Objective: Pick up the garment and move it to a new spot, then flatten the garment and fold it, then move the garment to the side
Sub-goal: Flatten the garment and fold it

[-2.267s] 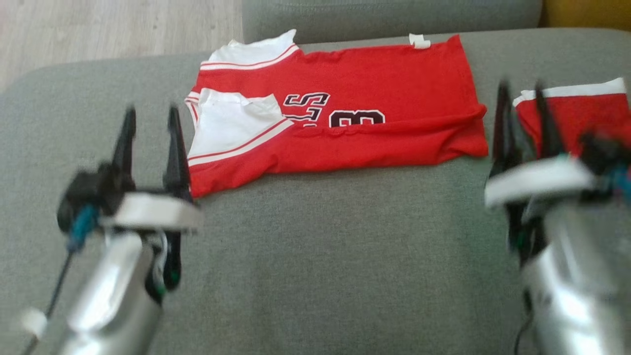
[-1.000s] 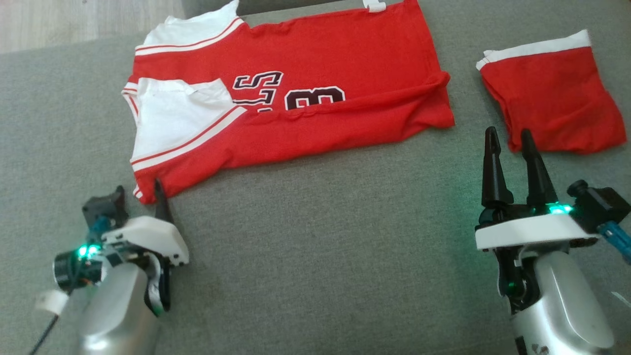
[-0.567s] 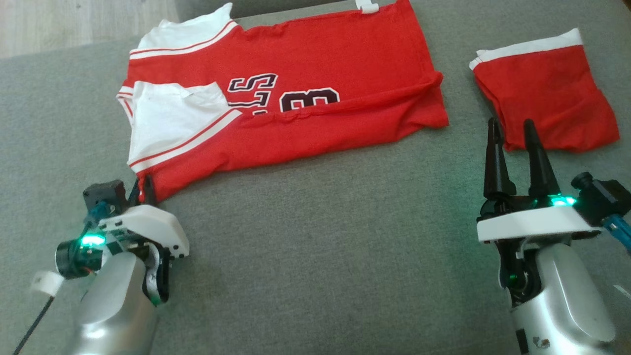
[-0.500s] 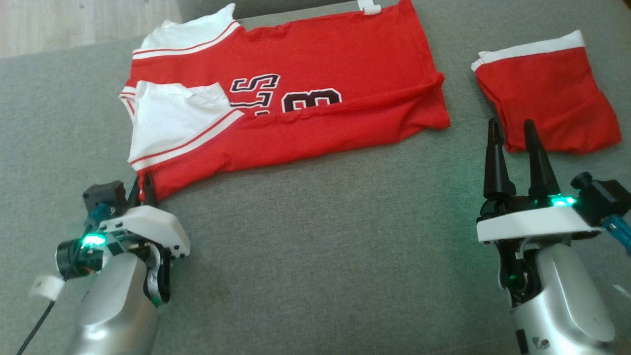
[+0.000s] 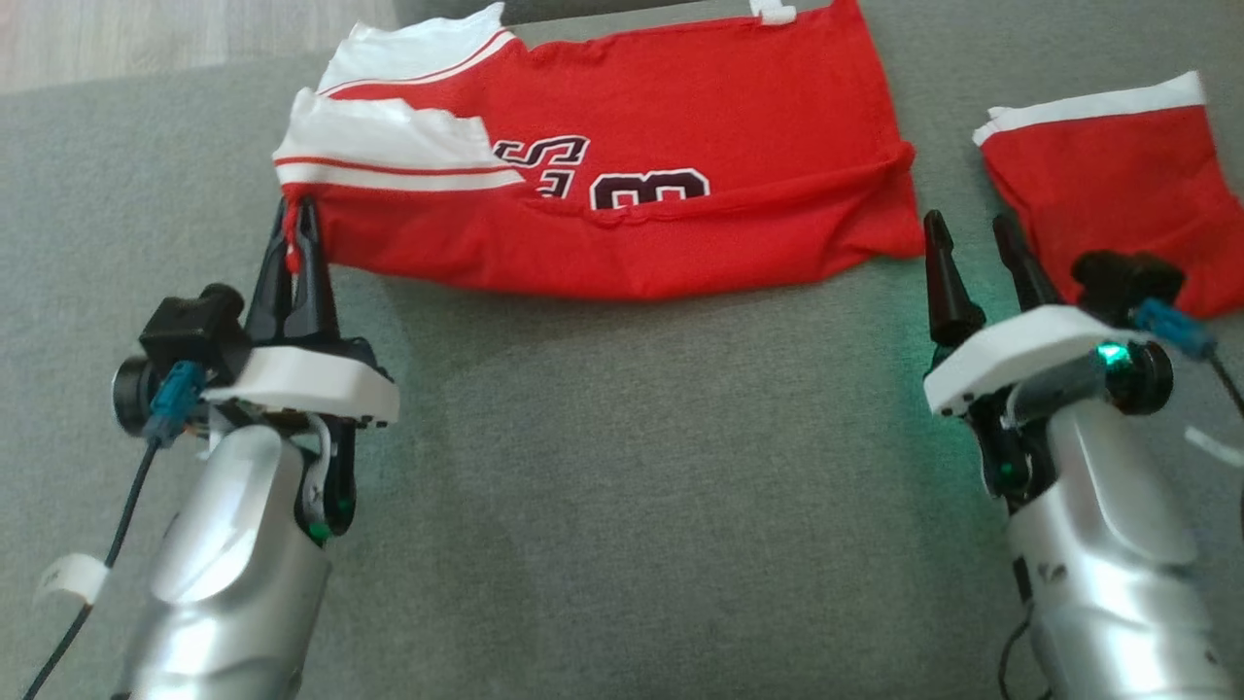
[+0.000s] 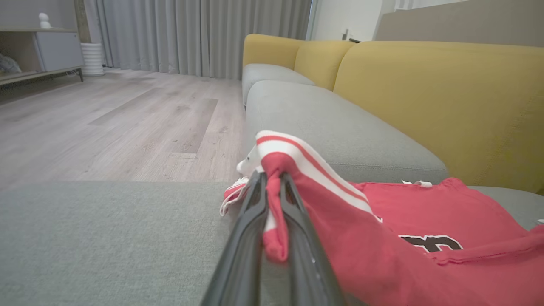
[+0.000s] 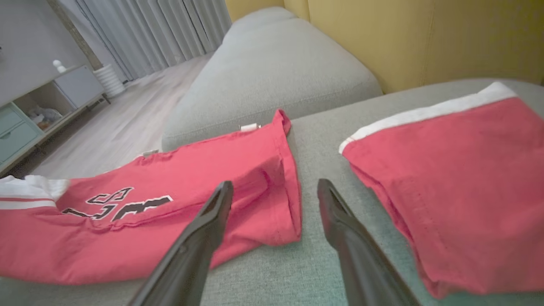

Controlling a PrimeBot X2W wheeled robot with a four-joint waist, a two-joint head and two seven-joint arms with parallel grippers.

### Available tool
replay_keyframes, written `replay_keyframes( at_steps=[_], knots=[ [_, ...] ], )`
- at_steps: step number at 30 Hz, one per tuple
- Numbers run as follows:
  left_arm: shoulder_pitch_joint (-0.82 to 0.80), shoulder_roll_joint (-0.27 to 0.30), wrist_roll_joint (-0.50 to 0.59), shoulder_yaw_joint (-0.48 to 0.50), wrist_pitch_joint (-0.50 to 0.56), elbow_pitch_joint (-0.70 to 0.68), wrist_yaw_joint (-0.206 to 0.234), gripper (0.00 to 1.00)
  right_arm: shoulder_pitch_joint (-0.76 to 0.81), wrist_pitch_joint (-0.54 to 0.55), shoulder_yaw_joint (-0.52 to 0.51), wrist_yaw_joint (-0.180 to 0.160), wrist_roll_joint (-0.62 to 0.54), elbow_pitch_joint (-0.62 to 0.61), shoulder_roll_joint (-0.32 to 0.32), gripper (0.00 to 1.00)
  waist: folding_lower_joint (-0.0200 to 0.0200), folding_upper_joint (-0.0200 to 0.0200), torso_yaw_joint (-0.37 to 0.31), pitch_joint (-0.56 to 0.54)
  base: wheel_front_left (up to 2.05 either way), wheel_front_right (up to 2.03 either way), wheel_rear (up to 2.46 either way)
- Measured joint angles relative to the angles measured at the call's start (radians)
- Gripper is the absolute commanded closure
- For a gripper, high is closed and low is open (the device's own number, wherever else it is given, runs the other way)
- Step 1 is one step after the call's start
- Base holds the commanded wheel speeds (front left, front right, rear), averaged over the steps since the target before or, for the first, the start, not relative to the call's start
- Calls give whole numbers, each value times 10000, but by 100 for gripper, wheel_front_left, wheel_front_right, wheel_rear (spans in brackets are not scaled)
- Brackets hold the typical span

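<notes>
Garment, long axis left-right, white sleeves leftward, corner in left pincer

Head camera high above the grey cushion; wrist cameras low, close, toward one shared jersey.

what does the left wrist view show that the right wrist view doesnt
Left wrist view: the left gripper shut on a red-and-white corner of the jersey, held up off the grey cushion. Right wrist view: the right gripper open near the jersey's other end, with the red shorts lying beside it. Both: the lettering on the jersey, the yellow backrest, the wood floor.
</notes>
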Motion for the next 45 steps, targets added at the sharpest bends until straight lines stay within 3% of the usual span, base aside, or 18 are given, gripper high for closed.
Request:
replay_keyframes(
  at_steps=[6,14,17,18,19,26,32,38,45],
  knots=[
    [9,-25,71,-209,-2,-362,-52,100,-1130,619,-234,0,56,1998,-12,0,0,0,254,143,0,0,0],
    [12,-125,121,-537,0,-468,-153,100,-2576,1237,-1300,0,-2052,4510,-27,0,0,0,651,353,0,0,0],
    [9,-188,146,-694,13,-460,-228,100,-2976,1540,-1348,0,-2332,5043,-98,2,-1,0,808,427,0,0,0],
    [9,-199,161,-734,13,-447,-228,100,-3150,1626,-1348,0,-2437,5177,-132,39,-1,0,849,447,0,0,0],
    [8,-205,159,-763,13,-410,-228,100,-3297,1662,-1346,0,-2658,5273,-146,100,0,0,878,459,0,0,0],
    [-1,-219,127,-759,15,-2,-228,100,-3457,1638,-1455,0,-3866,5519,-186,100,0,0,968,220,0,0,0],
    [175,-119,-52,-721,125,380,-228,100,-3457,1524,-1248,0,-3860,5503,-408,100,0,0,871,-250,0,0,0],
    [870,-2,-401,-711,554,453,-328,100,-3282,1592,-614,0,-3087,5386,-533,100,-1,0,804,-833,0,0,0],
    [1715,445,-384,-1005,1427,-134,-330,100,-1909,2313,161,0,-1588,4422,-663,100,-2,0,784,-1547,0,0,0]
  ],
)
